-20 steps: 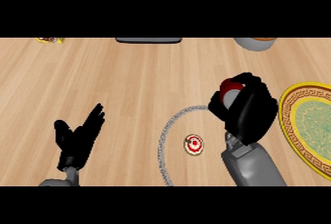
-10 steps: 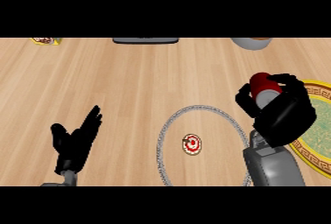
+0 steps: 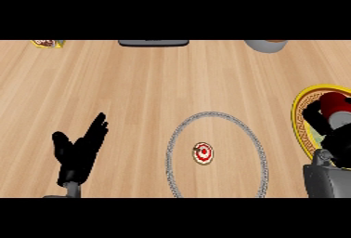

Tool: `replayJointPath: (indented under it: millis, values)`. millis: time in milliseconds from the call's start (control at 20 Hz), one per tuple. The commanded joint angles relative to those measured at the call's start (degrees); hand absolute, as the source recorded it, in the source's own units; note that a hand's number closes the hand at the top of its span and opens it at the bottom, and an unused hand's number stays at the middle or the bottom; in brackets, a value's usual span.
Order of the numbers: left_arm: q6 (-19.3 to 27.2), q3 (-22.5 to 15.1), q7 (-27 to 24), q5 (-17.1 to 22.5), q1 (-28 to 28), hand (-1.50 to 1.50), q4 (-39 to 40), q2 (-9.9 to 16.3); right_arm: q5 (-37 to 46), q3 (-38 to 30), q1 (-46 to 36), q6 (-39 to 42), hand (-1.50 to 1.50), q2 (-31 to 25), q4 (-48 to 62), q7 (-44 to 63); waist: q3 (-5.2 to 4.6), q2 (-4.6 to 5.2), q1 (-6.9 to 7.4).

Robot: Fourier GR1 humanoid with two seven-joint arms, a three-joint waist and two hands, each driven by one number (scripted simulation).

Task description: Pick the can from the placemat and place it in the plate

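The wooden table (image 3: 137,93) fills the view, its grain running from near to far. Near the middle lies the round placemat (image 3: 216,155), a clear disc with a grey braided edge and a small red and white bullseye at its centre. At the right edge sits the plate (image 3: 299,111), yellow-rimmed with a dark patterned band and a green inside, partly cut off by the view's edge. The right robot hand (image 3: 334,131) is over the plate, its black fingers curled round the red can (image 3: 336,101), which shows above the plate's inside; whether the can touches the plate cannot be told. The left robot hand (image 3: 79,151) rests at the near left, fingers straight and spread, holding nothing. Along the far edge are a dark flat tray (image 3: 153,42), a grey bowl (image 3: 264,45) and a small yellow thing (image 3: 47,43) at the far left.
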Motion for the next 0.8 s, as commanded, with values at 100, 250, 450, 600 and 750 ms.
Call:
replayJointPath:
  millis: [100, 250, 450, 600, 750]
  values:
    - [-0.46, 0.27, 2.33, 0.29, -0.39, 0.0, 0.85, -0.11, -18.1, -7.13, 3.41, -13.33, 1.5, -9.66, 9.68, -8.16, -0.13, 0.19, 0.06]
    - [-0.96, -0.72, -0.75, -0.59, 3.42, 0.0, 0.27, -0.84, -26.13, -9.38, 1.45, -12.17, 1.5, -15.66, 13.68, -13.31, -0.16, 0.1, 0.29]
    - [-1.13, 0.78, -0.5, -0.82, -0.25, 0.0, 2.52, -0.58, -38.45, -10.44, 0.07, -16.89, 1.5, -19.64, 23.86, -23.46, -0.14, 0.2, 0.32]
    - [-0.17, -1.54, 0.01, -1.44, 1.01, 0.0, 0.61, -2.56, -41.35, -12.56, -3.22, -5.58, 1.5, -19.41, 29.91, -17.27, -0.08, 0.4, 1.08]
    - [-0.93, -0.27, -0.03, -1.19, -1.57, 0.0, 3.26, -1.66, -46.72, -11.08, -4.28, 1.19, -1.5, -21.97, 36.91, -23.39, -0.02, 0.64, 1.13]
